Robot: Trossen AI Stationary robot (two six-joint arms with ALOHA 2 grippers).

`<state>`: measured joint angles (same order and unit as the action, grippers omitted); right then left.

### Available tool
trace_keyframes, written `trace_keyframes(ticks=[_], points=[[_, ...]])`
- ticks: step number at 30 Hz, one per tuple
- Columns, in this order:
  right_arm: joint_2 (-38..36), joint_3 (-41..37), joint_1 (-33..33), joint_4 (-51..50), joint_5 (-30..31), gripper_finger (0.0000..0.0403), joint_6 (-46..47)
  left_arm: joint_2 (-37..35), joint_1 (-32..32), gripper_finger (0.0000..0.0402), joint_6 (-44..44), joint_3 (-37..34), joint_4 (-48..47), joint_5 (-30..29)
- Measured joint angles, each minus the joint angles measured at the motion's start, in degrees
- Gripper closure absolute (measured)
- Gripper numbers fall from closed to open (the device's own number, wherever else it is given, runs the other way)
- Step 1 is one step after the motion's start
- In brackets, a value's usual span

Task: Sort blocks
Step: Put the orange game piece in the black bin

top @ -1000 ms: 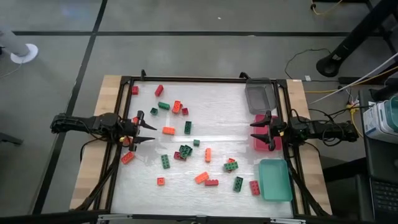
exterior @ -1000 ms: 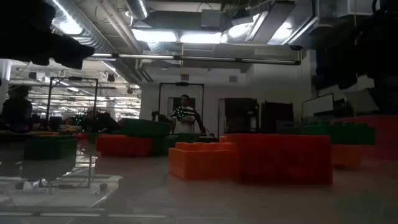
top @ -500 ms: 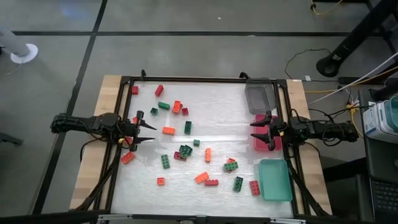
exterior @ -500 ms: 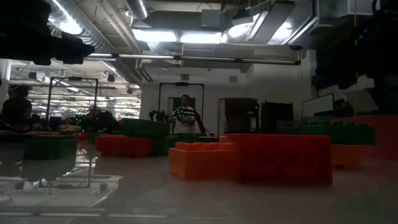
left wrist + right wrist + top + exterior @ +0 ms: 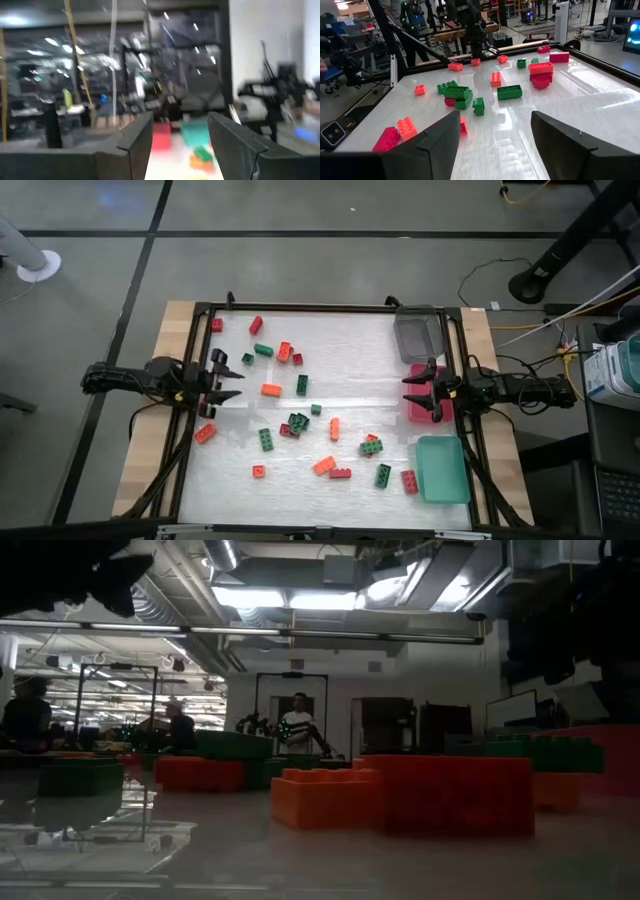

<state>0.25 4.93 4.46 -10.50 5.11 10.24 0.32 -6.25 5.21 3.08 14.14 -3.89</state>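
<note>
The left tool point(image 5: 228, 383) hangs at the desk's point(image 5: 180, 330) nine o'clock edge, fingers spread and nothing between them. Nearest it lie an orange block point(image 5: 205, 433) toward seven o'clock and another orange block point(image 5: 271, 390) just past its tips toward the centre. The right tool point(image 5: 413, 391) hangs at three o'clock, also released and empty, above the pink tray point(image 5: 412, 413).

The blocks point(image 5: 299, 420) lie scattered over the white sheet, many of them from the centre toward eleven o'clock. A tight clump of green and red sits at the middle, a green pair point(image 5: 372, 446) and a red block point(image 5: 340, 473) lie nearer the teal tray point(image 5: 442, 468), and a looser group spreads toward eleven o'clock, with a red block point(image 5: 256, 325) farthest out. In the right wrist view a green block point(image 5: 457, 92) and the orange ones stand in that tool's way across the sheet.

A black frame point(image 5: 300, 308) runs round the sheet. The grey tray point(image 5: 418, 333) sits at one o'clock and the teal tray at five, closing that side. Open sheet remains along twelve o'clock and between the centre and the pink tray.

Beyond the desk, in the low view, a person point(image 5: 296, 730) stands in the room.
</note>
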Motion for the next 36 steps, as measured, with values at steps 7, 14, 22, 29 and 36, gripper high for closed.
trace_keyframes(ticks=[7, 14, 22, 29, 36], points=[[0.0, 0.0, 0.0, 0.1, -0.1, 0.0159, 0.0, 5.1, 0.1, 0.0224, -11.0, 0.5, 5.6, -25.5], [0.0, 0.0, 0.0, 2.7, 4.0, 0.0159, -0.1, 26.4, 1.8, 0.0224, -13.0, 5.7, 10.3, -27.9], [0.0, 0.0, 0.0, 7.3, 7.4, 0.0159, -0.1, 58.9, 4.1, 0.0224, -13.0, 15.7, 10.0, -29.2], [0.0, 0.0, 0.0, 7.2, 7.4, 0.0159, -0.1, 75.8, 9.5, 0.0224, -23.3, 22.6, 10.0, -36.0], [0.0, 0.0, 0.0, 6.9, 7.4, 0.0159, -0.1, 83.5, 15.8, 0.0224, -28.2, 27.7, 8.5, -36.2]])
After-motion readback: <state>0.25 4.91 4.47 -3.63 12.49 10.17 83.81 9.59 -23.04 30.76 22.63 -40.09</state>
